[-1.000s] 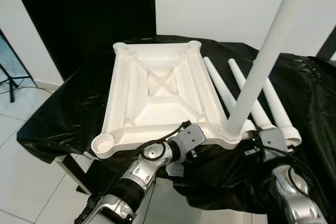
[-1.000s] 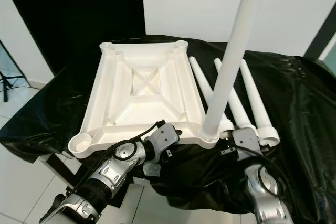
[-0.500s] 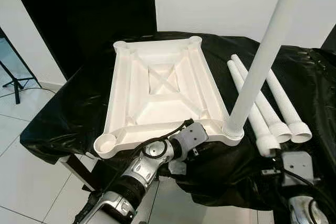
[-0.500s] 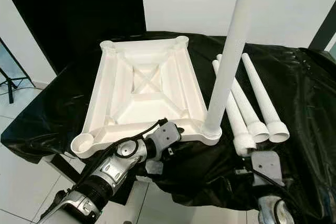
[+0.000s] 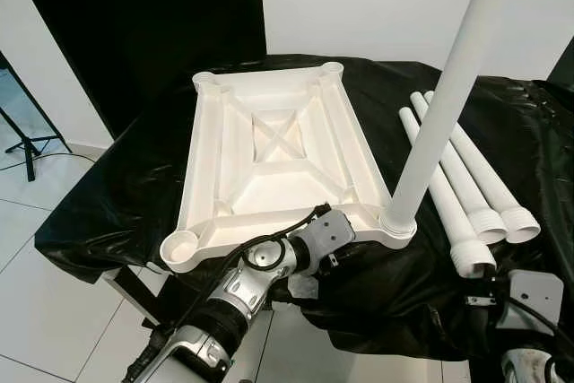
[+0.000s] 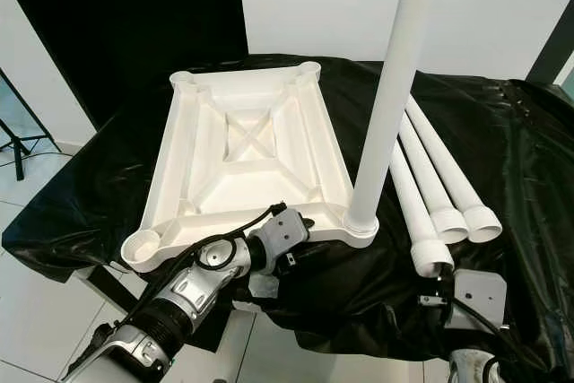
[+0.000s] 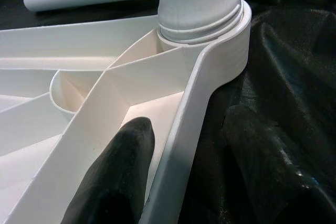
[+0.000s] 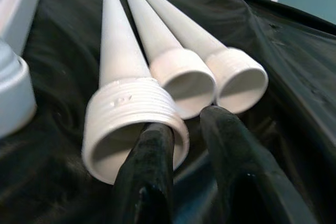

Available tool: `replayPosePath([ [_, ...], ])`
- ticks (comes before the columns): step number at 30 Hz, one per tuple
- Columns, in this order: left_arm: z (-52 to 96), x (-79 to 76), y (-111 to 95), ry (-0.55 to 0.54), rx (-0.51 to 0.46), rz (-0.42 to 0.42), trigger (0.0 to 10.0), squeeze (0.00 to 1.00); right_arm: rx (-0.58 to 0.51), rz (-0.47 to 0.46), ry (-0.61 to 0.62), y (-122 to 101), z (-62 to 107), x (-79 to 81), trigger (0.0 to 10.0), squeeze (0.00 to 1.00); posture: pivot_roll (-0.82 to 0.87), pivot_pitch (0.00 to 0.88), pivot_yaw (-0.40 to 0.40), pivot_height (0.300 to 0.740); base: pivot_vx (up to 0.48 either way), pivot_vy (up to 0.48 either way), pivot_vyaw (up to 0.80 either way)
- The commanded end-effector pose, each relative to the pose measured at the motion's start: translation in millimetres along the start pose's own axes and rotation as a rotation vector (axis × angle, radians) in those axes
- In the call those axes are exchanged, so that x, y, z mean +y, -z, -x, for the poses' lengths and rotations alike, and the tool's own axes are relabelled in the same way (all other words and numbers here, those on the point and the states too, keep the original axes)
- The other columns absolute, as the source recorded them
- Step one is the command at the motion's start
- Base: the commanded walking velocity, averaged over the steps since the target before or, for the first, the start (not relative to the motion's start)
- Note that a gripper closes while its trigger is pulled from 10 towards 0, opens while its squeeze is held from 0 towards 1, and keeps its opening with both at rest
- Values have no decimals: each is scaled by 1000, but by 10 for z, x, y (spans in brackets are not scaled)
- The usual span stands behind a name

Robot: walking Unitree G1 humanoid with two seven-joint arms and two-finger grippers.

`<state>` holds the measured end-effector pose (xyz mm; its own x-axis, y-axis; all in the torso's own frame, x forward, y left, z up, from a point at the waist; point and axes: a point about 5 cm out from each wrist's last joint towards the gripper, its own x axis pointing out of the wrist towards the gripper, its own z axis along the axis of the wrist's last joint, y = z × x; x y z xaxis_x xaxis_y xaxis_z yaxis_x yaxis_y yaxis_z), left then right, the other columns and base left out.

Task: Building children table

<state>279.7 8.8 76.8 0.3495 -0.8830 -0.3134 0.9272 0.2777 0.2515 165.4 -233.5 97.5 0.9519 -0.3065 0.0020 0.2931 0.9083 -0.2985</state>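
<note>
Three loose legs (image 5: 466,195) lie right of the upturned tabletop (image 5: 273,163) on the surface; right tool (image 8: 181,145), slightly parted, has one finger inside the nearest one's open end. Left tool (image 7: 184,145) straddles the tabletop's near rim beside the upright leg (image 5: 435,123).

Left arm (image 5: 235,298): silver metal segments, rounded polished joint housing, ribbed black collar lower down; black cable looped over the top of the wrist; grey boxy wrist block with small dark screws.
Left hand (image 7: 184,156): two long black fingers (image 7: 118,182), matte, rounded tips, faintly glossy along the edges.
Right arm (image 5: 529,367): silver curved shell; light grey angular wrist block, black cable and small black connector at its side.
Right hand (image 8: 184,135): two long black fingers (image 8: 236,161), smooth, tapered, slight sheen.
</note>
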Motion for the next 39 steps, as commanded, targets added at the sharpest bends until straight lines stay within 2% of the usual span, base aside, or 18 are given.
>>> replayPosePath([
  [1, 26, -205, 321, 117, 133, 86, 10000, 0, -34, -17, -3, -59, -7, -13, 10000, 0, 148, 0, -14, 740, 0, 0, 0],
  [6, 41, -206, 339, 108, 136, 90, 10000, 0, -82, -61, 14, -212, -22, -85, 10000, 0, 150, 0, -19, 740, 0, 0, 0],
  [11, 42, -211, 345, 108, 137, 91, 10000, 0, -48, -63, 18, -177, 36, -113, 10000, 0, 141, 0, -21, 740, 0, 0, 0],
  [12, 40, -215, 347, 110, 137, 92, 10000, 0, -35, -64, 22, -152, 59, -125, 10000, 918, 133, 0, -18, 740, 0, 0, 0],
  [14, 38, -218, 348, 112, 137, 92, 10000, 0, -28, -65, 25, -136, 74, -132, 10000, 918, 133, 0, -18, 740, 0, 0, 0],
  [15, 32, -223, 347, 116, 137, 91, 10000, 0, -20, -69, 19, -118, 80, -128, 10000, 1000, 129, 0, -16, 740, 0, 0, 0],
  [18, 22, -231, 342, 122, 136, 87, 10000, 0, 8, -72, 2, -76, 85, -110, 10000, 1000, 127, 0, -15, 740, 0, 0, 0],
  [19, 19, -230, 340, 123, 136, 85, 10000, 0, 27, -78, -7, -48, 91, -101, 10000, 498, 126, 0, -16, 740, 0, 0, 0],
  [20, 18, -228, 339, 123, 136, 84, 10000, 0, 44, -81, -16, -26, 98, -96, 10000, 498, 126, 0, -16, 740, 0, 0, 0],
  [21, 17, -227, 337, 124, 136, 84, 10000, 0, 53, -88, -22, -10, 108, -100, 10000, 0, 125, 0, -16, 740, 0, 0, 0],
  [29, 39, -234, 356, 120, 138, 94, 10000, 0, 68, -140, -82, -14, 232, -131, 10000, 0, 127, 0, -21, 740, 0, 0, 0],
  [31, 55, -236, 375, 117, 142, 97, 10000, 0, 111, -228, -118, 31, 356, -158, 10000, 0, 121, 0, -19, 740, 0, 0, 0],
  [32, 55, -236, 375, 117, 142, 97, 10000, 0, 111, -228, -118, 31, 356, -158, 10000, 0, 121, 0, -19, 740, 0, 0, 0],
  [33, 63, -237, 384, 118, 144, 98, 10000, 0, 135, -328, -144, 41, 448, -172, 10000, 0, 117, 0, -17, 740, 0, 0, 0],
  [34, 63, -237, 384, 118, 144, 98, 10000, 0, 135, -328, -144, 41, 448, -172, 10000, 0, 117, 0, -17, 740, 0, 0, 0],
  [37, 68, -242, 394, 126, 147, 96, 10000, 0, 160, -467, -166, 39, 564, -190, 10000, 0, 93, 0, -4, 740, 0, 0, 0],
  [39, 68, -243, 395, 129, 148, 95, 10000, 0, 157, -503, -177, 25, 586, -188, 10000, 0, 91, 0, -3, 740, 0, 0, 0],
])
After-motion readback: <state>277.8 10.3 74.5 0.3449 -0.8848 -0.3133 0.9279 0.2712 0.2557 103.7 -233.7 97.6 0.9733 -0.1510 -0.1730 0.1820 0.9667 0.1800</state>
